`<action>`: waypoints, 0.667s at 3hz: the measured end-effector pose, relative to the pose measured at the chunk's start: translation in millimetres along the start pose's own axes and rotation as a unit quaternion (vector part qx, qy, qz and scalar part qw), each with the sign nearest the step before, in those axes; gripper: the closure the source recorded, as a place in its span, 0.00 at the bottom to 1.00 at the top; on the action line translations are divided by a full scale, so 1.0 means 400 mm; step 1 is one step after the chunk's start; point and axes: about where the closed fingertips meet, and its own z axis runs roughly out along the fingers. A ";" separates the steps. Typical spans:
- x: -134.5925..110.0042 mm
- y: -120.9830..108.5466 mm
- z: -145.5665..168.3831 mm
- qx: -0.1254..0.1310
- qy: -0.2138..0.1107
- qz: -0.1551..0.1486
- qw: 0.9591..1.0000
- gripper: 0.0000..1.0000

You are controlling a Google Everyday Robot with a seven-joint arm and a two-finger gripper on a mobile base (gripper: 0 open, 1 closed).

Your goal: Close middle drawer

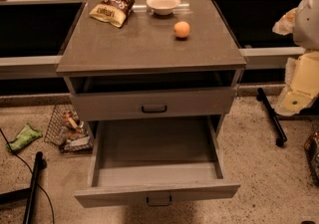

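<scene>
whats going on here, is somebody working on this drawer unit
Nothing is being handled yet. The wide, shallow grey wooden middle drawer stands pulled far out of the cabinet, and its inside looks bare. The robot's pale gripper is at the right edge of the view, well away from the drawer and touching no part of it. On the flat grey cabinet top lie a brown-and-yellow snack bag, a pale round bowl and a round orange fruit.

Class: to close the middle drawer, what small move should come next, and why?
Probably swing the gripper, at the right edge, left and down toward the front of the middle drawer: it stands pulled far out, and the gripper is well away from it.
</scene>
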 end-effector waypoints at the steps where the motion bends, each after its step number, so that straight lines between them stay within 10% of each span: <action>1: 0.000 0.000 0.000 0.000 0.000 0.000 1.000 0.00; 2: -0.007 0.025 0.075 -0.016 -0.033 -0.003 0.999 0.00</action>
